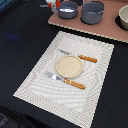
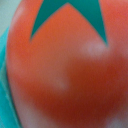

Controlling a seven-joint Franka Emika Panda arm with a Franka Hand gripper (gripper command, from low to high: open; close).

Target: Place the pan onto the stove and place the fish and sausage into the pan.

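The tomato [image 2: 65,75], a red-orange lump with a green star-shaped top, fills the wrist view very close to the camera. My fingers do not show there. In the exterior view, the small grey-blue pan [image 1: 68,9] stands on the pinkish-brown stove [image 1: 100,29] at the back. A blurred white and red shape [image 1: 53,4] at the top edge, just to the pan's left in that view, may be my gripper with the tomato, but I cannot tell. The fish is out of view.
A larger grey pot [image 1: 92,12] stands on the stove beside the pan. A pale bowl [image 1: 123,20] is at the stove's right end. On the striped beige placemat [image 1: 35,80] lie a round plate [image 1: 69,66], a knife [image 1: 80,56] and a fork [image 1: 65,80].
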